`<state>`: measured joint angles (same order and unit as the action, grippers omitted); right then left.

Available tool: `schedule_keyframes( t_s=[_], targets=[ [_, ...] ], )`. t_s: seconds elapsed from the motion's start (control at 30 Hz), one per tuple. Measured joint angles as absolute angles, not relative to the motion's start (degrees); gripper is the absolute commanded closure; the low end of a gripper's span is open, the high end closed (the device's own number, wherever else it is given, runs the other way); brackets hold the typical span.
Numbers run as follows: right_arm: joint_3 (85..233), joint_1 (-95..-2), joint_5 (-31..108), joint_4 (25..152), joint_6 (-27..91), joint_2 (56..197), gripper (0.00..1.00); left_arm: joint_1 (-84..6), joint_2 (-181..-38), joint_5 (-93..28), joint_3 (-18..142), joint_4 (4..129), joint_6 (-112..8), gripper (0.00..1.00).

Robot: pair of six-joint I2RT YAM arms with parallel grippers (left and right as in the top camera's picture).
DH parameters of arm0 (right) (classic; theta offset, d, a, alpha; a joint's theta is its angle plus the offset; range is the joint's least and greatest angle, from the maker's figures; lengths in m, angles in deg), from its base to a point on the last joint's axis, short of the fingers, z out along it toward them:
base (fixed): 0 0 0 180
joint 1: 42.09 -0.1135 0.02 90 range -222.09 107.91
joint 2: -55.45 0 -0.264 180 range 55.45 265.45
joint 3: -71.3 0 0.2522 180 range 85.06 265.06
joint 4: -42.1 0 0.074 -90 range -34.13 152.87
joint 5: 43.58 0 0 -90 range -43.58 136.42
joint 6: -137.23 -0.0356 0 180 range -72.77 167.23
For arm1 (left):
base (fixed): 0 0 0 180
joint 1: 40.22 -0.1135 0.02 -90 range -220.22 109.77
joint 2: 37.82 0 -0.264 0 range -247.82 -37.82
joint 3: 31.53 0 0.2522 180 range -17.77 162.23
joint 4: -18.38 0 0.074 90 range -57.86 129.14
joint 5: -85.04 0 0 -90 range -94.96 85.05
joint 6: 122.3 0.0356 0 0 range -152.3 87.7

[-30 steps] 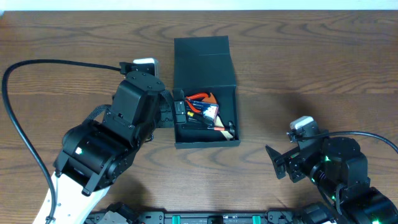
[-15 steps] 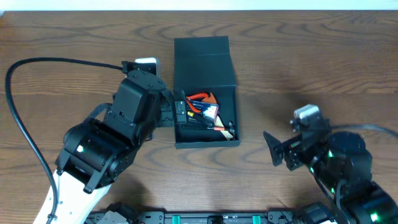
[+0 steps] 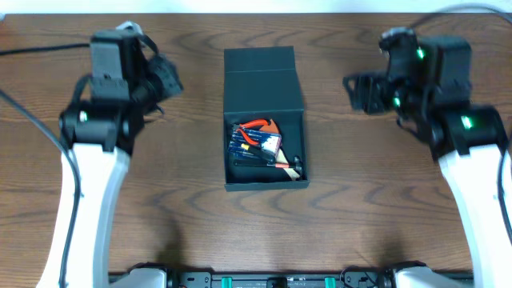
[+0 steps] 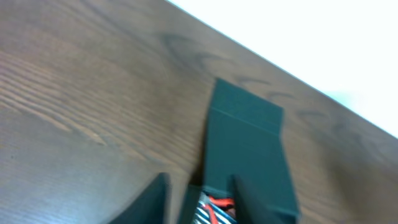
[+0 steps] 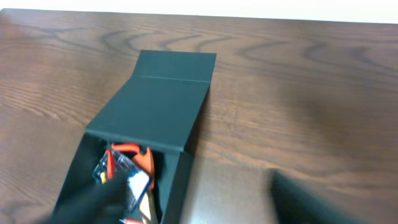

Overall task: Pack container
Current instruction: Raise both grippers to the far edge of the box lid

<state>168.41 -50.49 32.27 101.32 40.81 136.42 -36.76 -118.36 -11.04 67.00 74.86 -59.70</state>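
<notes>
The container [image 3: 264, 186] sits mid-worktop [image 3: 360, 216]. Its open tray is nearest and holds an orange-handled tool [image 3: 258, 126] and small packets. Its lid [image 3: 262, 80] is folded back toward the far edge. Beside that far end, well clear, the left fingers [image 4: 152, 202] stand narrowly apart and empty. The right fingers [image 5: 323, 202] spread wide, empty.

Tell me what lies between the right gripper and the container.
Only bare wooden table. The overhead view shows nothing on the stretch between the right gripper and the container.
</notes>
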Motion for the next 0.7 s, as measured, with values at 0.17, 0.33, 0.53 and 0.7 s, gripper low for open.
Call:
schedule_keyframes(
  t_s=[0.17, 0.33, 0.53, 0.7],
  targets=[
    [169.1, -49.0, 30.3, 98.5, 36.7, 146.9, 0.99, -42.6, -127.6, -18.2, 67.0, 71.8, -60.9, 0.94],
    [169.1, -48.7, 27.1, 93.2, 31.1, 156.9, 0.99, -46.0, -137.8, -28.0, 67.0, 67.6, -62.5, 0.94],
    [169.1, -48.7, 22.5, 87.7, 24.1, 166.2, 0.99, -47.1, -148.4, -36.9, 67.0, 65.4, -66.8, 0.94],
    [169.1, -48.7, 19.4, 85.4, 18.6, 172.1, 0.99, -47.1, -154.3, -43.0, 67.0, 63.0, -70.4, 0.94]
  ],
)
